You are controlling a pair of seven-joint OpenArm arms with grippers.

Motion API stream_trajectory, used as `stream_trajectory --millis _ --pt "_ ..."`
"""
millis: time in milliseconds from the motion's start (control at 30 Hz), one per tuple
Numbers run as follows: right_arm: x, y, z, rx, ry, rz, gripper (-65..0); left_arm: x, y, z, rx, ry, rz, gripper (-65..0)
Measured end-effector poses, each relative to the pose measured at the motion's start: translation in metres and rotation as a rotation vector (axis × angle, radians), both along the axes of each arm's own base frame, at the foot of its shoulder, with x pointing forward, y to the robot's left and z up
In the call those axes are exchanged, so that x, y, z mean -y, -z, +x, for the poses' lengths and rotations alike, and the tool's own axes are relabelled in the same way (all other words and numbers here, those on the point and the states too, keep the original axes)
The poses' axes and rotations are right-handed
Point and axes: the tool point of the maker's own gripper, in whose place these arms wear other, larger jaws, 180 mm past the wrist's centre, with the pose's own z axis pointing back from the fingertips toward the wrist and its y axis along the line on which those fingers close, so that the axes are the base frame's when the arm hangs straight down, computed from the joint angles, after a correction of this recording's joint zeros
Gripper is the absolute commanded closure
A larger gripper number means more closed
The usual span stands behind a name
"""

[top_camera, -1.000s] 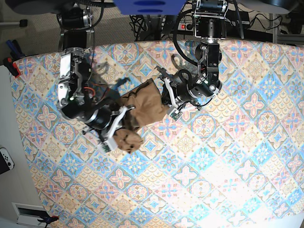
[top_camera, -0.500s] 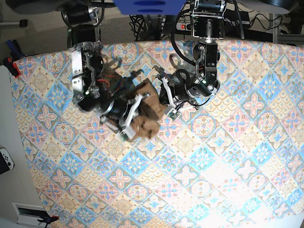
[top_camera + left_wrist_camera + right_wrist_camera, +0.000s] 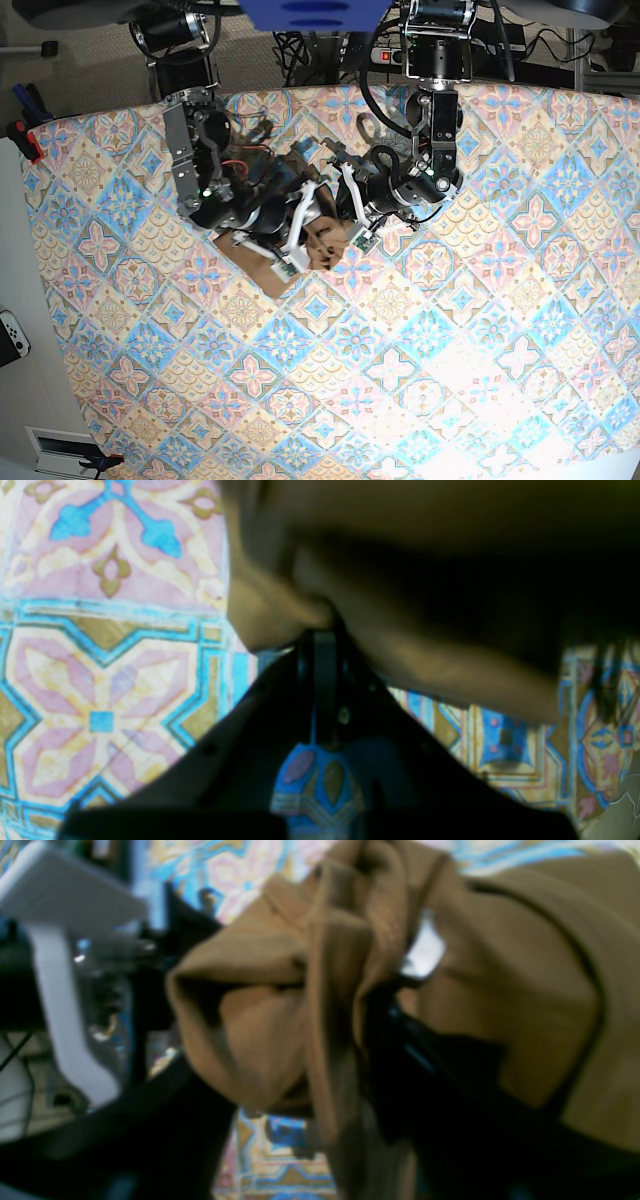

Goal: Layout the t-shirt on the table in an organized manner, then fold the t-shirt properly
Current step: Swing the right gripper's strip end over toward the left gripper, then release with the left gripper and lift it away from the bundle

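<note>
On the left we see our right gripper [image 3: 300, 225] half open, with soft brown folds of the shirt [image 3: 262, 270] bunched up between its fingers. The shirt is plain brown and crumpled, lying partly under that gripper on the tile-patterned table [image 3: 420, 360]. On the right, our left gripper [image 3: 322, 640] is squeezed closed on the shirt.

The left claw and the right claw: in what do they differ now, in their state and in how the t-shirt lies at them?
The left claw is shut on an edge of the t-shirt, while the right claw stands with its fingers apart. At the left claw the cloth looks fairly smooth; at the right claw it is bunched in thick folds. Both are dark and right at the cloth.
</note>
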Motion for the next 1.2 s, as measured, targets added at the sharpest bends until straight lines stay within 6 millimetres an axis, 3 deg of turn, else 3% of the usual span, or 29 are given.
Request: stream_trajectory --millis 133,333,500,767,933,1033,1200 --pt "-0.02 -0.009 -0.01 0.043 -0.084 -0.02 -29.4 -0.001 0.0 0.0 -0.003 -0.002 0.001 0.0" --pt "-0.034 -0.014 -0.013 0.071 -0.149 -0.04 -29.4 -0.012 -0.003 -0.009 0.002 0.0 0.057 0.0" --pt "-0.046 -0.03 -0.005 0.108 -0.164 0.016 -29.7 -0.017 -0.035 -0.013 0.101 -0.02 0.058 0.0" --pt "-0.044 -0.027 -0.006 0.095 -0.17 0.005 -29.8 -0.022 -0.055 -0.023 0.158 -0.034 0.063 0.0" --pt "-0.045 -0.015 -0.01 0.046 -0.169 0.022 -29.9 -0.034 -0.049 -0.034 0.145 -0.016 0.108 0.0" --pt "-0.03 0.001 -0.01 0.023 -0.164 -0.049 -29.9 -0.037 -0.052 -0.04 0.151 -0.02 0.114 0.0" --pt "-0.019 0.005 -0.008 0.018 -0.15 -0.069 -29.9 -0.044 -0.071 -0.044 0.211 -0.013 0.113 0.0"
